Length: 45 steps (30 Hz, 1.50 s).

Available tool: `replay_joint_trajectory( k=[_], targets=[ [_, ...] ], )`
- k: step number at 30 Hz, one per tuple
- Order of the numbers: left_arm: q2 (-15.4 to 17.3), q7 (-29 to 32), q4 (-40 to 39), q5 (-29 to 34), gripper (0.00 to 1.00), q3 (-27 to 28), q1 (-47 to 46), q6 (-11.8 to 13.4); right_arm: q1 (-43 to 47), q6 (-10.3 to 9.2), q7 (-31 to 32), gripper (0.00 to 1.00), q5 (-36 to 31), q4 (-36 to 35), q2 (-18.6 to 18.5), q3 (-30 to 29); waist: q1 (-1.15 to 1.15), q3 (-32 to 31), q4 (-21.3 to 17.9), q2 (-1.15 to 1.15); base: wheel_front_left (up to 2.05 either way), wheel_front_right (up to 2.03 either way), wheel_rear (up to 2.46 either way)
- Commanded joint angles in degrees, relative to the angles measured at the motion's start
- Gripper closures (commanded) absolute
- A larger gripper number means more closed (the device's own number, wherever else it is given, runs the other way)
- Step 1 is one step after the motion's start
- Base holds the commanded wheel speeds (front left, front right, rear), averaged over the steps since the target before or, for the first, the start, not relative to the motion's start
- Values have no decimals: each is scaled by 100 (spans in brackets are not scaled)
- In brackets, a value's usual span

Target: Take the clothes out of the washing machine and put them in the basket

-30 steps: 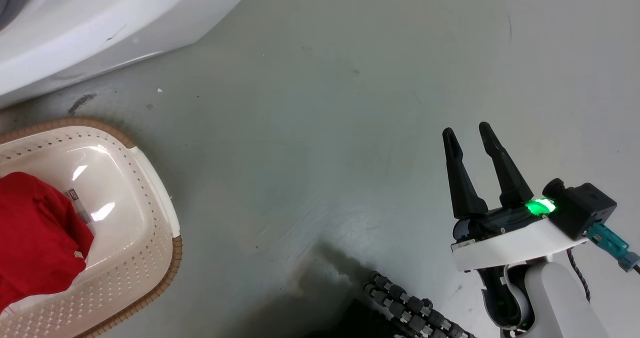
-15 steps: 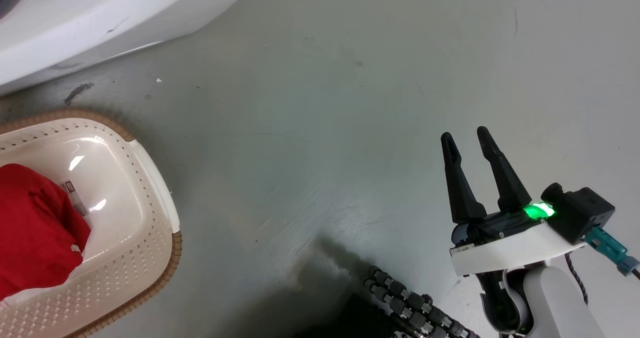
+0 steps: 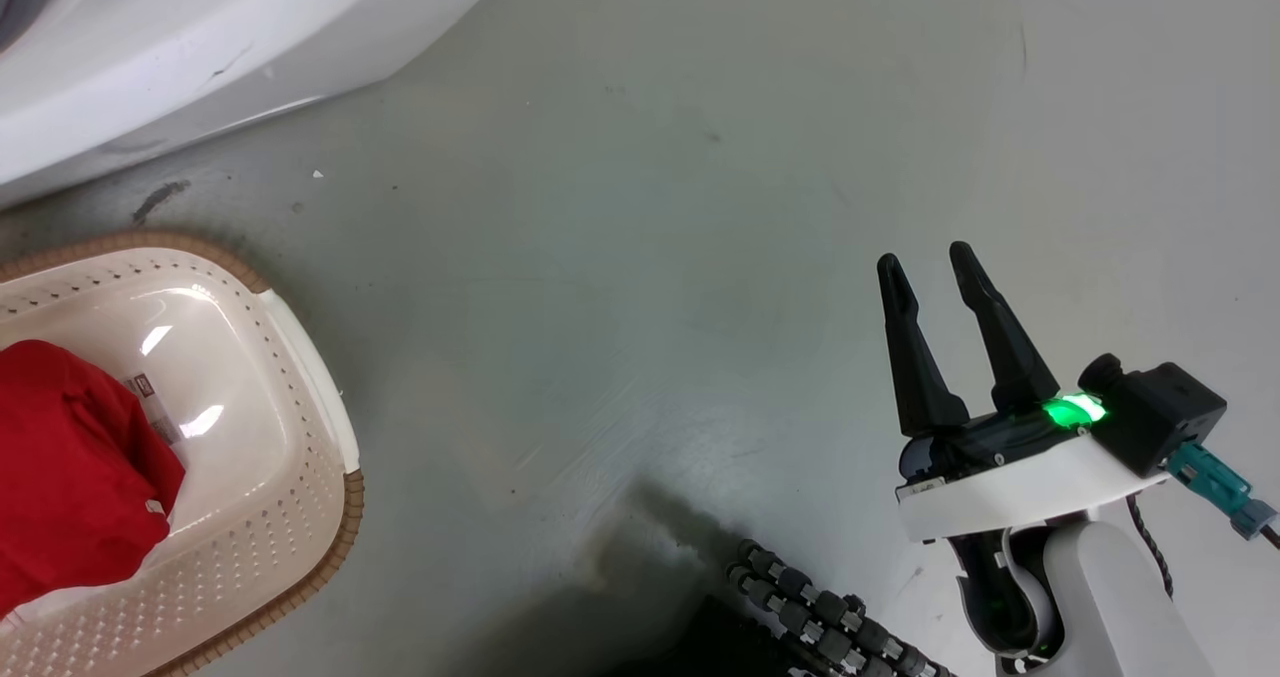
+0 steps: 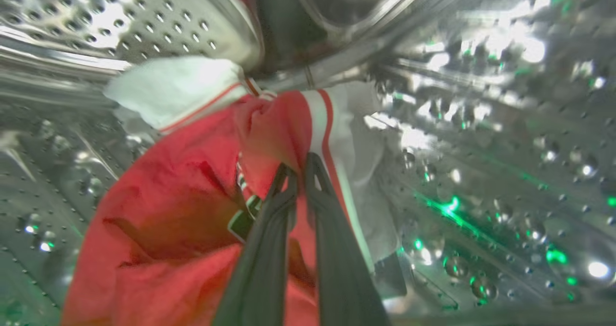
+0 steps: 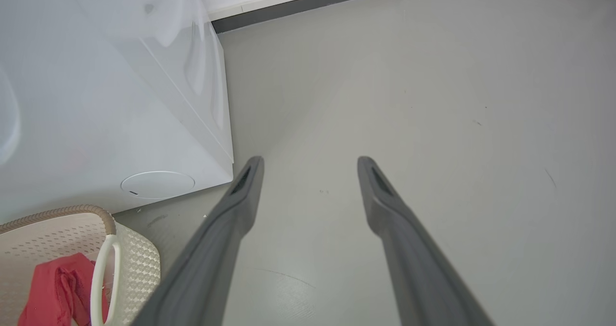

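Inside the perforated steel drum of the washing machine point(image 4: 481, 123), my left gripper point(image 4: 299, 164) is shut on a red garment with white panels and stripes point(image 4: 192, 196). The machine's white body point(image 3: 200, 47) fills the head view's upper left. Below it stands the cream basket point(image 3: 270, 517) with a plain red garment point(image 3: 70, 477) lying in it; the right wrist view shows that basket point(image 5: 130, 263) and red garment point(image 5: 57, 287) at its lower left. My right gripper point(image 3: 928, 262) hovers open over bare floor at the lower right, its fingers point(image 5: 240, 205) spread wide and empty.
Grey floor point(image 3: 650, 257) stretches between basket and right arm. A black ribbed cable point(image 3: 830, 617) lies at the bottom of the head view. A dark skirting strip point(image 5: 308, 3) runs along the wall beyond the machine's corner.
The head camera wobbled slightly, shifting the whole picture. My right gripper stays open in about the same place. The red garment in the basket has not moved.
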Motion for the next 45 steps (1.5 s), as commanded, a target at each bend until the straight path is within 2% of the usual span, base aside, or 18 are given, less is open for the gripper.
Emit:
replay_joint_trajectory(
  k=[1, 11, 17, 27, 33, 41, 45],
  targets=[
    [47, -153, -19, -32, 100, 34, -74, -6, -83, -4, -10, 0, 3, 10, 5, 7, 0, -30, -6, 0, 0, 0, 0],
    [281, -1736, -45, -390, 100, 353, 584, -31, -348, -4, -10, 0, -39, 131, 4, 110, 0, -462, -71, 0, 0, 0, 0],
    [95, -2562, 44, -716, 100, 519, 1349, -48, -267, -4, -10, 0, -213, 207, 4, -63, 0, -880, 159, 0, 0, 0, 0],
    [-253, -3709, 41, -1326, 100, 921, 2933, 68, -21, -4, -10, 0, -548, 300, 3, -353, 0, -1605, 478, 0, 0, 0, 0],
    [-559, -4070, -388, -1562, 100, 1120, 3974, 232, 180, -4, -10, 0, -778, 352, 3, -473, 0, -2127, 719, 0, 0, 0, 0],
    [-1073, -4157, -1490, -1743, 100, 1305, 5323, 486, 382, -4, 58, 0, -1046, 306, 2, -674, 0, -2783, 1071, 0, 0, 0, 0],
    [-1205, -4162, -1999, -1720, 100, 1306, 5779, 615, 455, -4, 142, 0, -1111, 244, 2, -761, 0, -2969, 1200, 0, 0, 0, 0]
  ],
)
